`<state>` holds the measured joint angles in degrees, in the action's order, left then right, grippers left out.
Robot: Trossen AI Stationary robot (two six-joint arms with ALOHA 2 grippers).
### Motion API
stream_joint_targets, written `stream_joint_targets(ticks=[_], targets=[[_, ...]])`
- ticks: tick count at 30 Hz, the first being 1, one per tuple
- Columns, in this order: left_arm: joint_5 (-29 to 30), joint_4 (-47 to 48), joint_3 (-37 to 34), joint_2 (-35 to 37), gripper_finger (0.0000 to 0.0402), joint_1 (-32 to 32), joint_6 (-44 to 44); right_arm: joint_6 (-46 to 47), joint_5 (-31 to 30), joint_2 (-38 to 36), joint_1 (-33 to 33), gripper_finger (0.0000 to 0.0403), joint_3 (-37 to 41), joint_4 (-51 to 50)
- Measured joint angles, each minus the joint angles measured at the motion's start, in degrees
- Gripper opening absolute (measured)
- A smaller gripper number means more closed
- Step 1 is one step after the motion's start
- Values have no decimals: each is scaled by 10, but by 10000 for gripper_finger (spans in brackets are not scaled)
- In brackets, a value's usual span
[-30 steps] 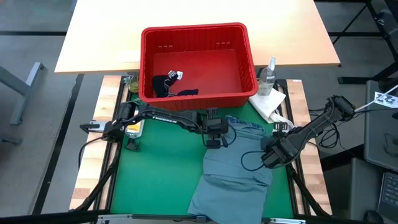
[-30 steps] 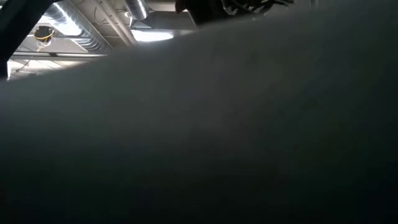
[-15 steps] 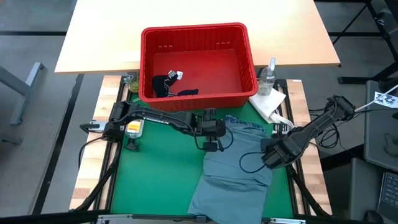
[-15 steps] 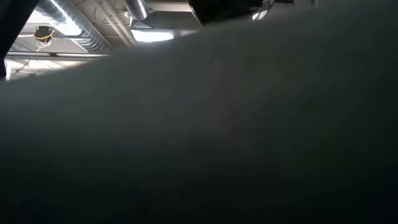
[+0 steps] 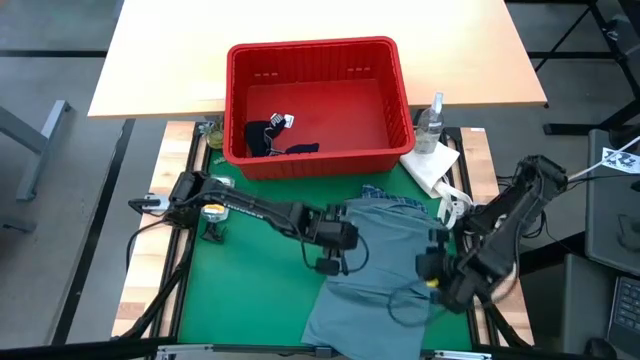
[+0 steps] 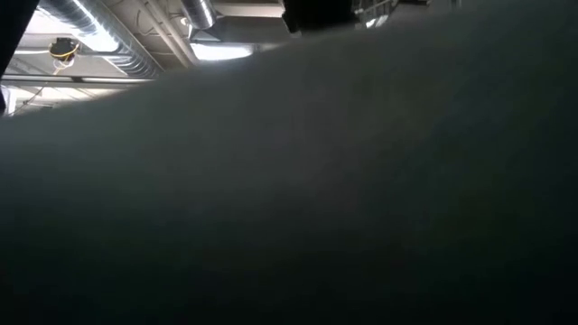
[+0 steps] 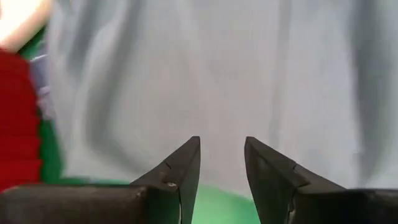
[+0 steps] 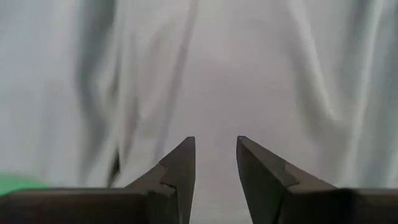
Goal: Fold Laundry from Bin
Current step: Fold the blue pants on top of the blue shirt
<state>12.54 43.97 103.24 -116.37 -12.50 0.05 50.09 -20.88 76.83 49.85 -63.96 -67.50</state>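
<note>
Garment [image 5: 380,262] below both fingers' tips

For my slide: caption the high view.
Both grippers, left and right, flank the grey-blue garment below the red bin.

A lab or workshop: beyond the left pincer [image 5: 340,243] a green mat [image 5: 250,300] covers a wooden desk [image 5: 150,240] in a metal frame, with a second pale desk [image 5: 300,25] on bare grey floor [image 5: 50,120]. Exposed ducts [image 6: 99,27] cross the ceiling overhead.
</note>
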Motion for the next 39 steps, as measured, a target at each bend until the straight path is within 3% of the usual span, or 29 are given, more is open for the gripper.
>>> stream_joint_targets(ticks=[3, 7, 20, 29, 39], targets=[[-1, -18, 0, -10, 121, -22, -14, 21, -43, 33, 32, 117, 0, 34], [1, -39, 0, -35, 121, -46, -26, 47, -31, 83, 56, 117, 1, 56], [-2, -39, 0, -107, 121, -86, -44, 67, 113, 207, 68, 117, 1, 82], [-15, -3, 0, -120, 121, -97, -46, 36, 161, 220, 68, 117, 1, 152], [-13, 24, 0, -112, 121, -105, -46, 26, 190, 211, 68, 117, 1, 148]])
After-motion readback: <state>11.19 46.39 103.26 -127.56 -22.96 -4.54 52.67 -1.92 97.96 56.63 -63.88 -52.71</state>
